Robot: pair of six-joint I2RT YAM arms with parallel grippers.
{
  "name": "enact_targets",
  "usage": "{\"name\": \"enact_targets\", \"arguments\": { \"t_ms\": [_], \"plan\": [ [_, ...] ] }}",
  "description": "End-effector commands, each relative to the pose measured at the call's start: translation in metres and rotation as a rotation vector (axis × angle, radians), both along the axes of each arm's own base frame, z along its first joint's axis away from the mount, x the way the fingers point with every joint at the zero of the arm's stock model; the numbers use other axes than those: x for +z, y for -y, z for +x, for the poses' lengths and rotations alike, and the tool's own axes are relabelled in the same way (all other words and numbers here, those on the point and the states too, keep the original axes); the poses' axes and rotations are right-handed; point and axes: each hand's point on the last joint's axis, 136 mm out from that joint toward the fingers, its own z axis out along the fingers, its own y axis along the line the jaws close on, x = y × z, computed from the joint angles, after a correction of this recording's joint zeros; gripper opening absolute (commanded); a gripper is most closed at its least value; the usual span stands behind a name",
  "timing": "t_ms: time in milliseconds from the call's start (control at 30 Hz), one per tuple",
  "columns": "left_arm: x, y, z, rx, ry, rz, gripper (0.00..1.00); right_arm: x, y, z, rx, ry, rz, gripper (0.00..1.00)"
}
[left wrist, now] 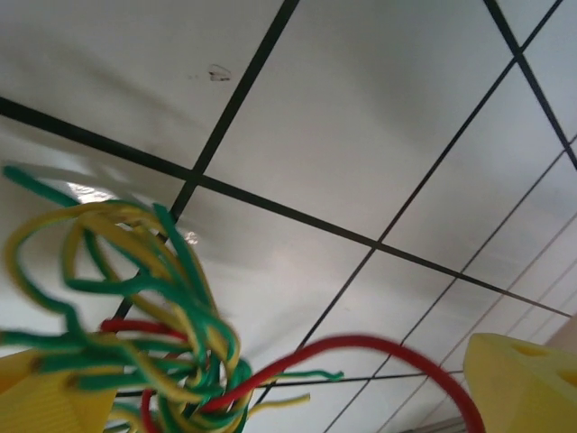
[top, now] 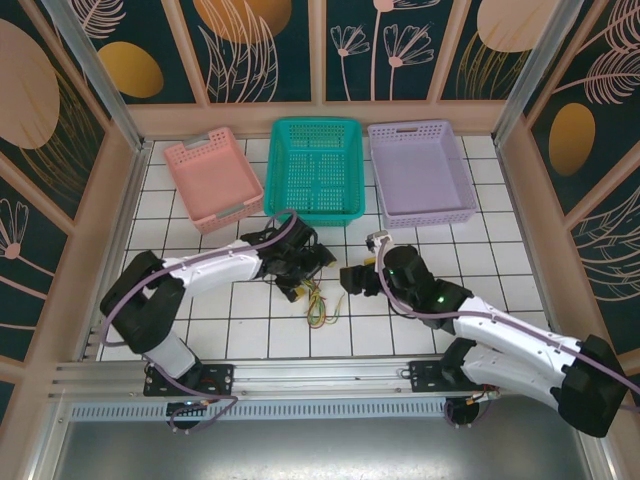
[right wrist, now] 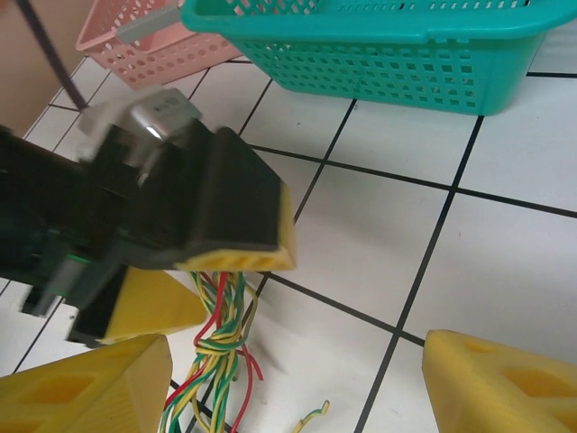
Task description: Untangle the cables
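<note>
Cables (top: pixel 318 305) lie in one tangled clump on the white tiled worktop (top: pixel 480 260), approx. centre, on the near side of the teal basket (top: pixel 317 165) and btwn the two arms. Green, yellow and red strands are twisted together, w/ loose ends mostly at the far end.

Left end effector (top: pixel 303 278) sits right at the far end of the clump. In its wrist cam the two yellow fingers (left wrist: pixel 45 401) stand spread wide. The green/yellow knot bunches against the finger at frame left, and one red strand arcs across the gap toward the other. Nothing is pinched btwn them. In the right wrist cam the bundle drops from under this end effector's yellow tip. It may be hooked over a finger or may just lie behind it; can't tell.

Right end effector (top: pixel 352 278) is raised, just right of the clump, facing the left one. Its yellow fingers (right wrist: pixel 505 383) are also well apart, w/ tile and some cable in view btwn them and no grip on anything. The bundle passes near the finger at frame left.

Pink basket (top: pixel 210 180), the teal one and lilac basket (top: pixel 420 170) sit in a row at the far side, apart from the cables.
</note>
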Motion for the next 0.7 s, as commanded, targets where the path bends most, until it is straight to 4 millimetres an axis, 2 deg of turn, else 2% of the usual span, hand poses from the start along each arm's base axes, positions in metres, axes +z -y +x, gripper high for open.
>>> {"name": "enact_targets", "arguments": {
  "t_ms": [0, 133, 167, 233, 367, 467, 600, 667],
  "plan": [
    [-0.011, -0.009, -0.005, 0.023, -0.022, 0.086, 0.92, 0.007, 0.001, -0.005, 0.016, 0.025, 0.022, 0.75],
    [-0.02, -0.02, -0.001, 0.035, 0.016, 0.142, 0.78, 0.008, 0.003, -0.006, 0.016, 0.031, 0.027, 0.75],
    [-0.029, -0.025, -0.005, 0.035, 0.009, 0.152, 0.73, 0.009, 0.003, -0.006, 0.016, 0.031, 0.029, 0.74],
    [-0.032, -0.023, -0.004, 0.041, 0.013, 0.139, 0.64, 0.008, 0.003, -0.006, 0.013, 0.029, 0.031, 0.74],
    [-0.031, -0.016, 0.004, 0.045, 0.039, 0.119, 0.39, 0.008, 0.003, -0.006, 0.012, 0.025, 0.029, 0.73],
    [-0.028, -0.014, 0.007, 0.048, 0.048, 0.112, 0.27, 0.006, 0.001, -0.01, 0.036, 0.011, 0.033, 0.71],
    [-0.015, -0.016, 0.012, 0.059, 0.079, 0.116, 0.01, 0.006, 0.002, -0.012, 0.044, 0.017, 0.033, 0.7],
    [0.002, -0.011, 0.02, 0.068, 0.111, 0.1, 0.0, 0.006, 0.001, -0.013, 0.052, 0.022, 0.028, 0.7]
  ]
}}
